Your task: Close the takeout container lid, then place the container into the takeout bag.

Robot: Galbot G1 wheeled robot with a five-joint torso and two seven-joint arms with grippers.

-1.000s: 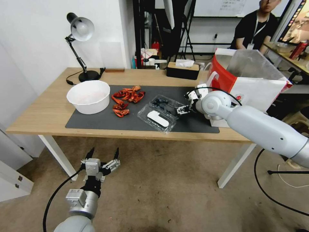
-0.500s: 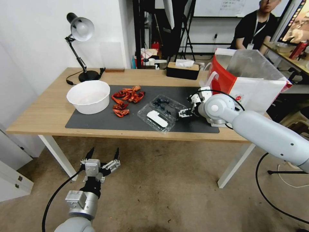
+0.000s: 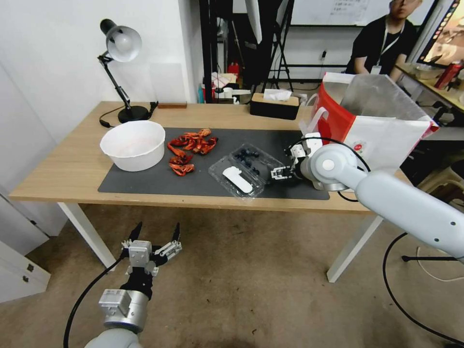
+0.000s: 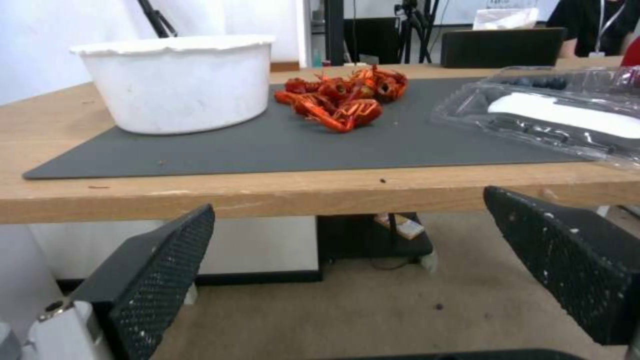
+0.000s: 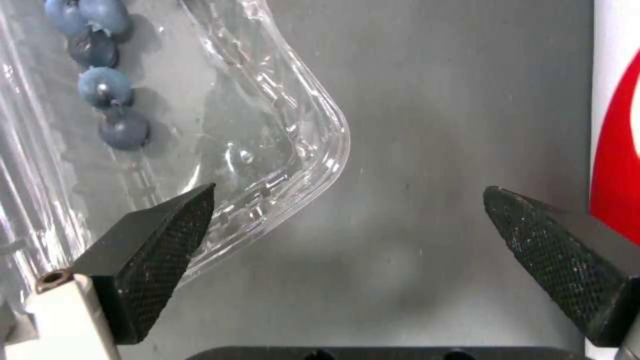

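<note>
The right gripper (image 3: 281, 172) hangs low over the dark mat (image 3: 145, 180) with its jaws spread wide, one finger (image 5: 157, 245) just over the rounded corner of the berry tray (image 5: 220, 140), the other on bare mat toward the takeout bag (image 3: 382, 121). That stance looks like a set-up to work on the takeout container (image 3: 245, 167) from its bag-side end. The container lies open and flat on the mat, the berry half farther from the robot, the lid (image 3: 237, 179) with its white sticker nearer the table's front edge; it is not yet closed. The bag stands upright just beyond the container, mouth open, presumably to receive it.

The left gripper (image 3: 153, 235) waits open in front of the table edge, over the carpet.

Left of the container sit red crayfish (image 3: 191, 145) and a white bowl (image 3: 133, 144); behind it, a black tissue box (image 3: 274, 105). The wooden table (image 3: 63, 164) stands in a room with a desk lamp (image 3: 121, 58).
</note>
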